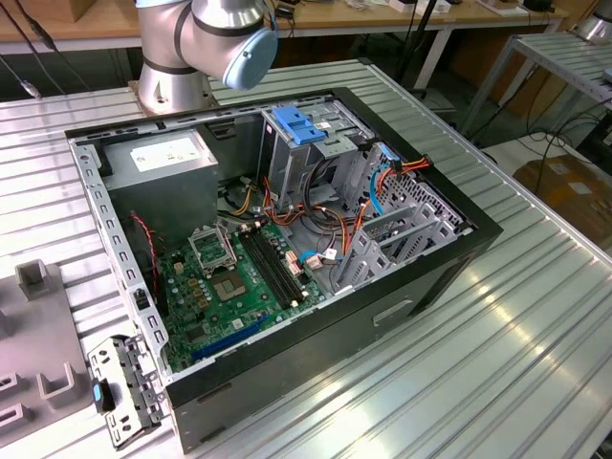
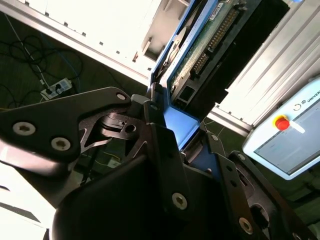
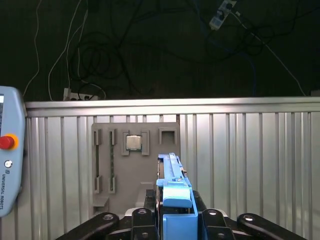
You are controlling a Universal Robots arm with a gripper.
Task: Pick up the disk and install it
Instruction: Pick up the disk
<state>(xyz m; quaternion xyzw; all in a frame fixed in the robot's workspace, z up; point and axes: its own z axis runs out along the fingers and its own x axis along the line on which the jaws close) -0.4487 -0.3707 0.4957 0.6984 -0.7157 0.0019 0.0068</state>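
While aloft, disk (image 3: 175,195) over ribbed metal table (image 3: 250,165).

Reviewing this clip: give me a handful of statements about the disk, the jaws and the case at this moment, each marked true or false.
1. The jaws are closed on the disk, gripping its blue carrier frame. True.
2. The disk already sits inside the computer case. False: it is held in the jaws, outside the case.
3. The grey fixture tray holds a processor chip. True.
4. The case has its side panel on. False: it lies open, with the green motherboard exposed.
5. The pendant has a green button. False: its button is red.
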